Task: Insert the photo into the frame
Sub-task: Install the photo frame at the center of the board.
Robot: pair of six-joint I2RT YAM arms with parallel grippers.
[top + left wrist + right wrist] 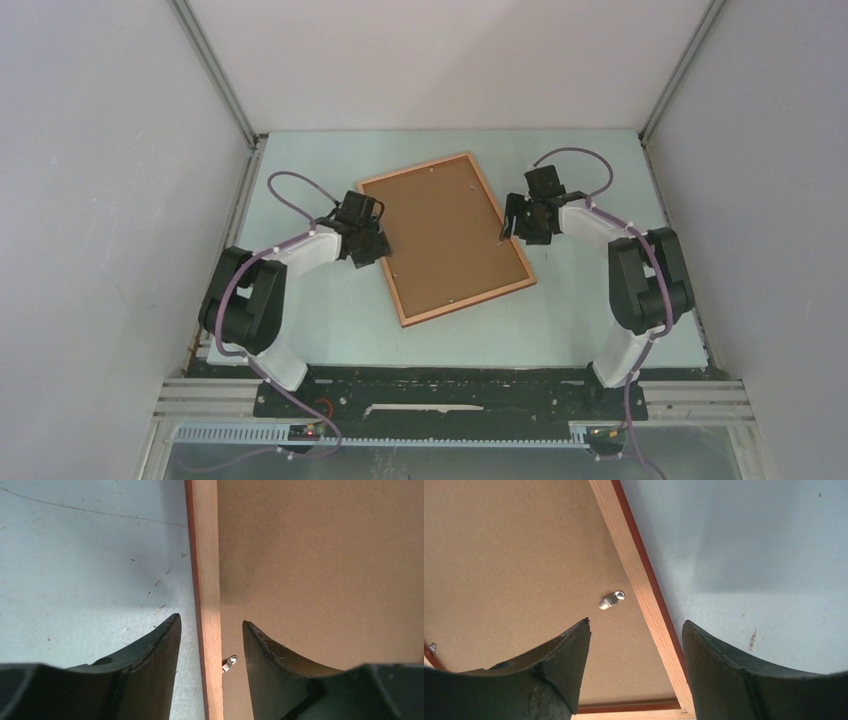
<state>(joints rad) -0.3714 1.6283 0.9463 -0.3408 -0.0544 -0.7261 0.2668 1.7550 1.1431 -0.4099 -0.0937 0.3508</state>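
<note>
1. Top external view: the frame (469,304) lies flat at the centre of the desk (330,320), back side up, its long axis running from 11 to 5 o'clock. A brown backing board (445,238) fills it. My left fingers (378,243) sit at its 9 o'clock edge and my right fingers (510,228) at its 3 o'clock edge.
2. Left wrist view: my left fingers (210,620) are spread apart and grip nothing. The frame's wooden rim (206,555) runs from 12 to 6 o'clock between them. One tip is over the desk at 9 o'clock, the other over the backing board at 3 o'clock. A metal clip (229,663) lies just beside the rim.
3. Right wrist view: my right fingers (636,621) are likewise spread and grip nothing. The rim runs from 11 to 5 o'clock between them. A second metal clip (611,600) lies on the board at 2 o'clock from my inner tip.
</note>
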